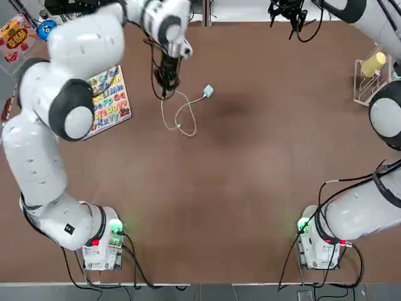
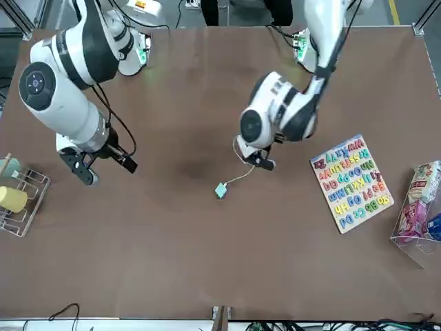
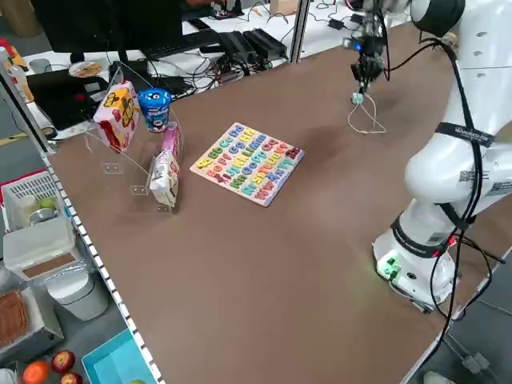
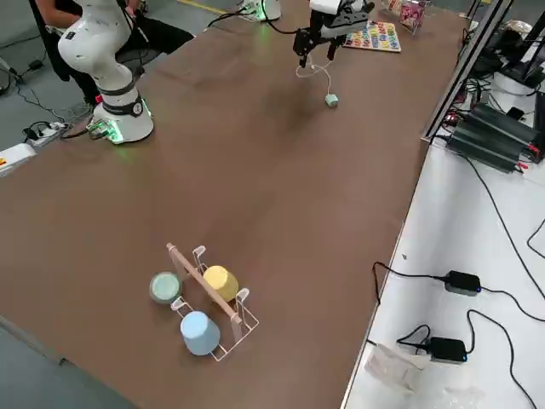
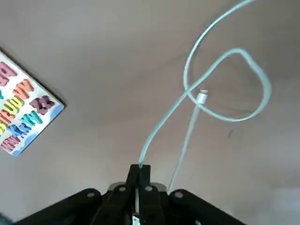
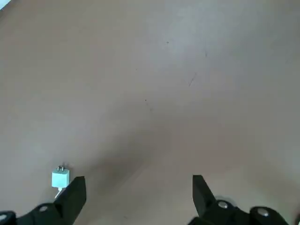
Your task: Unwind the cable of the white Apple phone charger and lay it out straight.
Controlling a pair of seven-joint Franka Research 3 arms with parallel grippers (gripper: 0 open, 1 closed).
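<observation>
Brown surface (image 1: 250, 188); letter puzzle board (image 1: 108, 100) at left. Cable (image 1: 182, 116) looped, unstraightened, trailing from charger (image 1: 208, 91). Left gripper (image 1: 165, 88) pinches cable; right gripper (image 6: 136, 199) spread.

In our left wrist view, the cable (image 5: 220, 70) runs off the picture's edge; its charger end is unseen.

The left arm reaches far across toward the far edge, its gripper (image 1: 165, 88) pointing down, fingers (image 5: 139, 174) pinched together. The right gripper (image 2: 103, 169) hangs over the table right of the middle, fingers (image 6: 75, 192) spread wide.
</observation>
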